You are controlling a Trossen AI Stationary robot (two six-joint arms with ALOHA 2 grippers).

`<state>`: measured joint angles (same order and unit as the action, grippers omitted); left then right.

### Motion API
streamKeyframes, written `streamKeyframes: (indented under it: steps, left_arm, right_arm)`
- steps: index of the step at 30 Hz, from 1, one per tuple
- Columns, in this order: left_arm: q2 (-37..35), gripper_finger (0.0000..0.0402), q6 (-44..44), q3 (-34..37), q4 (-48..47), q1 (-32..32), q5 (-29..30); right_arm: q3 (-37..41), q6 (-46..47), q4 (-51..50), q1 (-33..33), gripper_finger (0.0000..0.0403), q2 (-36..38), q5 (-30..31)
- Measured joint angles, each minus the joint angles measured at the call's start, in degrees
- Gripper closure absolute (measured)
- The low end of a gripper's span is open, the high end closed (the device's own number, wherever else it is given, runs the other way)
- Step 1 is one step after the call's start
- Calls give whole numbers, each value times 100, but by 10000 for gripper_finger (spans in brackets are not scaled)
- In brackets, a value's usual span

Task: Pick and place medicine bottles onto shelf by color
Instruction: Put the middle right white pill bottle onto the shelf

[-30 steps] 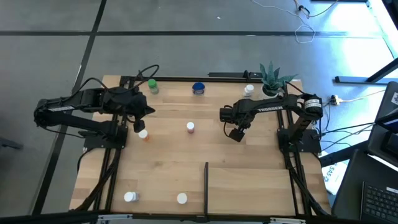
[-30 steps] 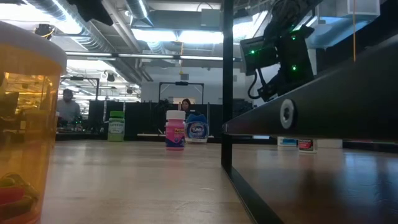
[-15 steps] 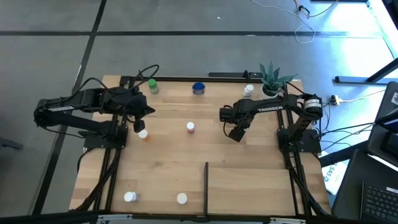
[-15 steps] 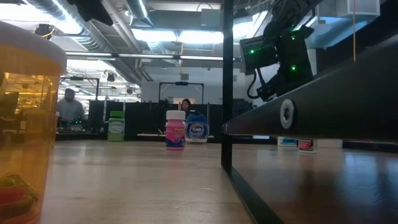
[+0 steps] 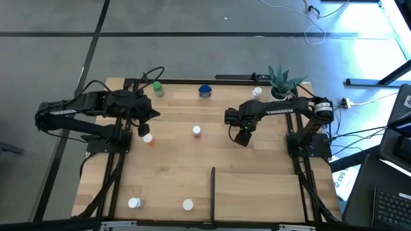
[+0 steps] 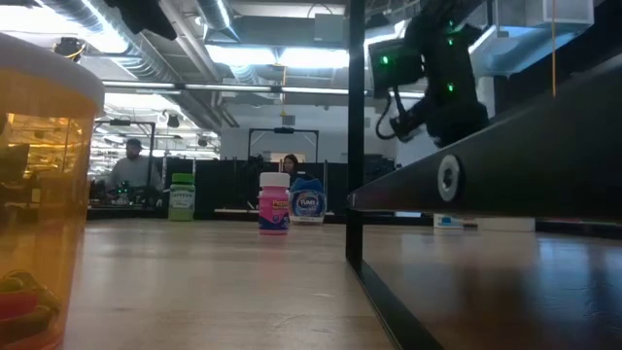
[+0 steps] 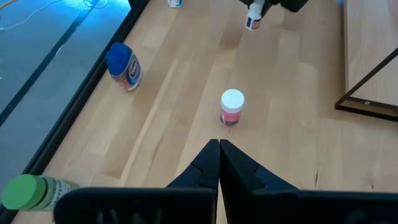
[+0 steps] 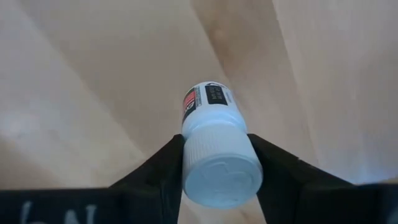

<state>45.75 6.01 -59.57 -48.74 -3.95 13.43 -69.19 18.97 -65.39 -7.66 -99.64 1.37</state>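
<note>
Two grippers over the table, one holding a bottle.
High view: the right gripper (image 5: 240, 136) hangs above mid-table, right of the pink bottle (image 5: 196, 131); the left gripper (image 5: 142, 130) sits beside an orange bottle (image 5: 148, 138). Low view: the pink bottle (image 6: 274, 202) stands before a blue one (image 6: 308, 204). Left wrist view: left fingers (image 7: 210, 163) are pressed together. Right wrist view: right fingers (image 8: 160, 168) are clamped on a white bottle (image 8: 214, 152), lifted off the wood.
</note>
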Motion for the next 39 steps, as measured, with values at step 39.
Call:
streamKeyframes:
  steps: [39]
  left_arm:
    - [300, 401, -66, -5, 1626, 1101, -416]
  right_arm:
    - [-1864, 1677, -1840, 3834, 242, 1404, -954]
